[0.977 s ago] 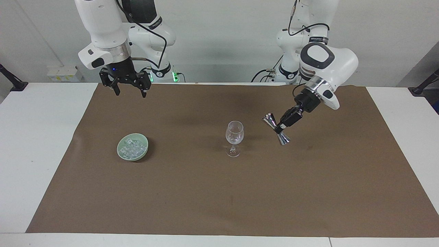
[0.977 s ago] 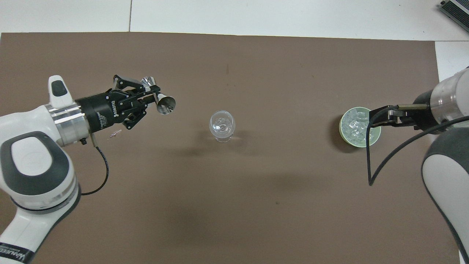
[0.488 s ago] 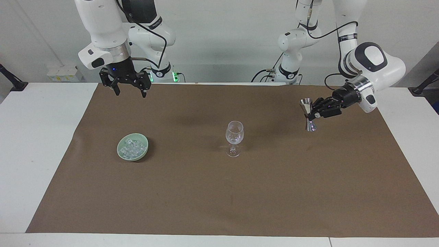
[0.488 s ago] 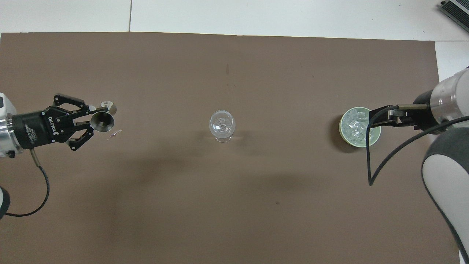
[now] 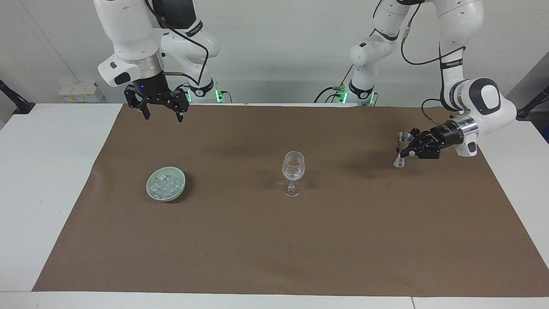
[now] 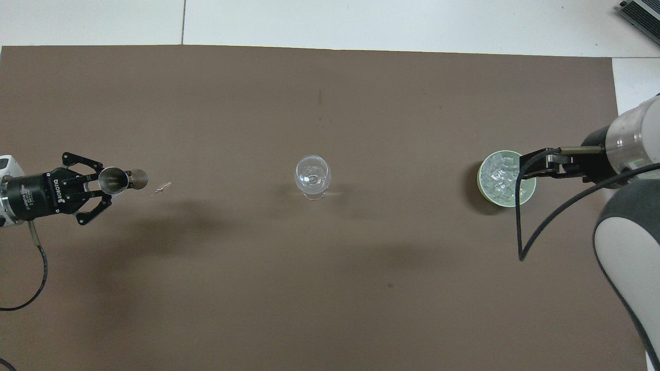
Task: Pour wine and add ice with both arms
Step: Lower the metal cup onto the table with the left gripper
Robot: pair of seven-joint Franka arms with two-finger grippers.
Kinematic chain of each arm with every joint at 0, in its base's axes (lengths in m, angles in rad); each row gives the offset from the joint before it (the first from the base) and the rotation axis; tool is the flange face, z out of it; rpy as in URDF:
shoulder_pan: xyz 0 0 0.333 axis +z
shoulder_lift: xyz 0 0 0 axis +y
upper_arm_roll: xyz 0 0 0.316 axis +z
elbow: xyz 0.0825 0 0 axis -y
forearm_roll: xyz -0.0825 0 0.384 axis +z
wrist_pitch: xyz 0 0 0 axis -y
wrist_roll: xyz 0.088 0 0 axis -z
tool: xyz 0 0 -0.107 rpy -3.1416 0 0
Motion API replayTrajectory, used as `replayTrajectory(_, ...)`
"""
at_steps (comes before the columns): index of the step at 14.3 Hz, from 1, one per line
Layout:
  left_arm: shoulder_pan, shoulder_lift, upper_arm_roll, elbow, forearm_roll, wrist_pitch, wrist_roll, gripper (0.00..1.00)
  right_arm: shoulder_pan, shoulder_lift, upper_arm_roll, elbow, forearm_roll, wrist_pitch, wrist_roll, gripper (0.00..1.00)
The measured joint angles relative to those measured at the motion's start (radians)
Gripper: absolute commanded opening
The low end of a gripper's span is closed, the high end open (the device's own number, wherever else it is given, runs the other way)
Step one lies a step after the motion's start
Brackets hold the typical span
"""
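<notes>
Ice (image 5: pixel 166 185), many tiny shiny clear cubes, fills one round green bowl (image 5: pixel 151 191) below the right gripper (image 5: pixel 162 115), whose fingers are spread wide and bare. Left gripper (image 5: pixel 406 151) fingers pinch one shiny metal jigger (image 5: pixel 402 149), upright, well away from one clear wine glass (image 5: pixel 293 168).

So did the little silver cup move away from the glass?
Yes. The left gripper carried the silver cup away from the wine glass, toward the left arm's end of the table, and tipped it back upright.
</notes>
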Motion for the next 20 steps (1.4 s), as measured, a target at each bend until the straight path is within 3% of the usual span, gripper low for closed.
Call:
replayTrajectory(11, 0.068, 0.288, 0.001, 0.182, 0.079, -0.104, -0.084, 0.00, 0.000, 0.000, 0.000, 0.000, 0.000, 0.000, 0.000, 1.00)
replayTrajectory(20, 0.077, 0.360, 0.000, 0.210, 0.092, -0.110, -0.088, 0.00, 0.000, 0.000, 0.000, 0.000, 0.000, 0.000, 0.000, 1.00)
